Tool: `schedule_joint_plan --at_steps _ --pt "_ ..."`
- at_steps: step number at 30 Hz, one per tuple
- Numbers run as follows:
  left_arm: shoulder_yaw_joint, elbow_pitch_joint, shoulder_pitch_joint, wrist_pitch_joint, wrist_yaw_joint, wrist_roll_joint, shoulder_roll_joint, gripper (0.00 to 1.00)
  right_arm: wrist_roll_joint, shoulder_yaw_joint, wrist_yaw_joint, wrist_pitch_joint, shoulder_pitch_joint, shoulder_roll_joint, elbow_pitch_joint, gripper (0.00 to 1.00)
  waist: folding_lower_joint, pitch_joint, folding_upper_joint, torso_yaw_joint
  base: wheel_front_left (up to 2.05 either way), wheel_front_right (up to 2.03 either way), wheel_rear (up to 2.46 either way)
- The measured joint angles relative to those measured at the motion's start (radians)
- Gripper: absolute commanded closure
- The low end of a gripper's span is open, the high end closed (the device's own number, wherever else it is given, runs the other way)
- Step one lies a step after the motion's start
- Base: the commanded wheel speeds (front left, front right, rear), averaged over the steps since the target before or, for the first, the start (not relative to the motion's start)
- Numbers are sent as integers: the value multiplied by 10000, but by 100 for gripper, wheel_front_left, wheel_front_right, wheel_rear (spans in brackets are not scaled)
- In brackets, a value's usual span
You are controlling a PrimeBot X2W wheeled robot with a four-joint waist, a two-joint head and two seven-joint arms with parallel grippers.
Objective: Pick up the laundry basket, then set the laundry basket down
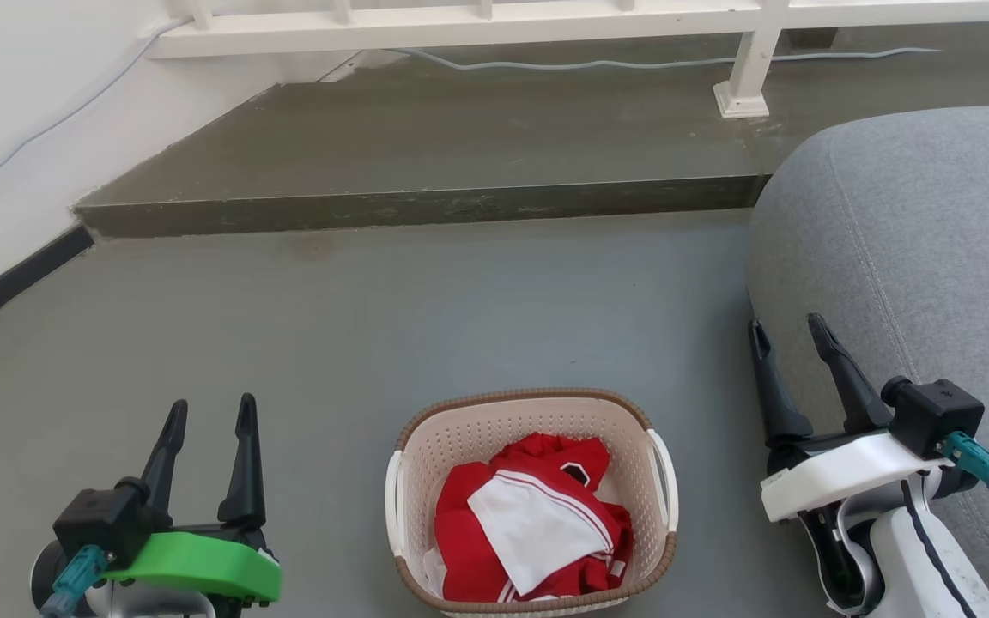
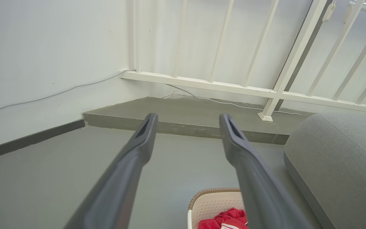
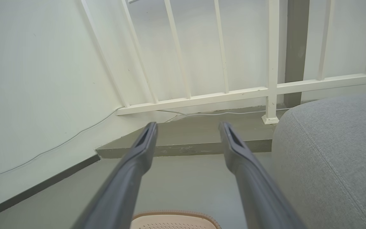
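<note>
Head view: the laundry basket [image 1: 512,429] stands upright on the grey floor [image 1: 374,326] between my two arms, with a red and white garment [image 1: 537,515] inside and its white side handles [image 1: 664,481] facing each arm. The left gripper [image 1: 212,402] and right gripper [image 1: 785,322] sit well apart from it, fingers spread and holding nothing. The right gripper is close to a grey upholstered seat [image 1: 915,249]. Left wrist view: the fingers are parted over bare floor, with the basket's far corner [image 2: 211,200] low between them. Right wrist view: the fingers are parted, with the brown rim [image 3: 173,213] at the bottom edge. Assessment: a grounded basket and released jaws fit either a lift to come or a completed set-down. In either case, I judge that any arm motion should stay level and symmetric, clear of the rim and the seat.
</note>
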Motion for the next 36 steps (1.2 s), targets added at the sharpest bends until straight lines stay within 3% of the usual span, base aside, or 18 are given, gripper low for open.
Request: schedule_joint_plan --at_steps 16,17,26,36 --pt "161 12 16 0 -104 -12 -27 0 6 2 2 0 0 0 67 0 0 -3 0 -18 0 0 0" --pt "155 31 18 0 -130 -31 -29 100 6 4 0 2 1 0 86 100 0 -4 0 -19 0 0 0" --pt "105 656 74 52 -127 -217 -128 100 201 50 -4 6 435 128 573 100 0 -17 0 -13 0 0 0" --pt "176 698 74 391 -128 -1628 -132 100 1630 94 -4 96 512 127 362 100 0 -75 0 13 0 0 0"
